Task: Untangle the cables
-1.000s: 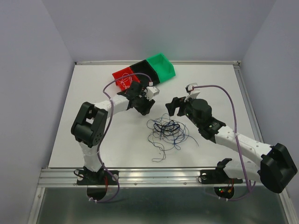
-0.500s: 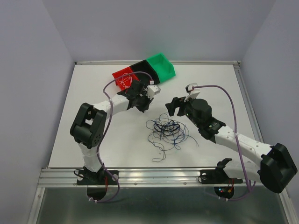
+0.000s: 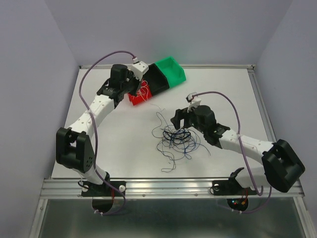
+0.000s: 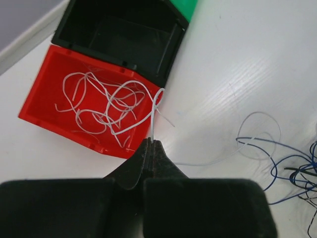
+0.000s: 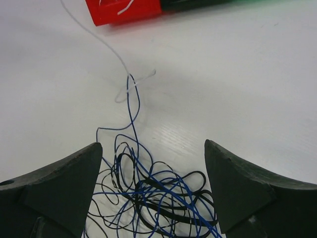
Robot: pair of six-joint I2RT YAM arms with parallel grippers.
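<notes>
Lying on the middle of the table (image 3: pixel 99 148), the tangle (image 3: pixel 177 139) of black and dark blue cables sits directly below the right gripper (image 5: pixel 152 146). Its jaws stand wide apart, one on each side of the pile, and hold nothing. The right arm is the nearer one to the tangle. The left arm is well apart from it, at the far left.

Three bins stand in a row at the far side: red bin (image 4: pixel 39 111), black bin (image 4: pixel 124 34), green bin (image 3: pixel 171 69). The red bin holds sorted cables (image 4: pixel 99 104), all white.

The left gripper (image 4: pixel 150 146) hangs above the near right corner of the red bin. Its jaws are fully closed and pinch one white cable (image 4: pixel 156 106). One part of this cable loops into the red bin. The other part runs right and near, toward the tangle, so its long axis lies from far left to near right.

At the far tip of the tangle the white cable crosses a blue cable (image 5: pixel 133 104) and appears hooked on it. Freeing it probably calls for a pull along that axis, away from the pile. All cables are hair-thin and limp.
</notes>
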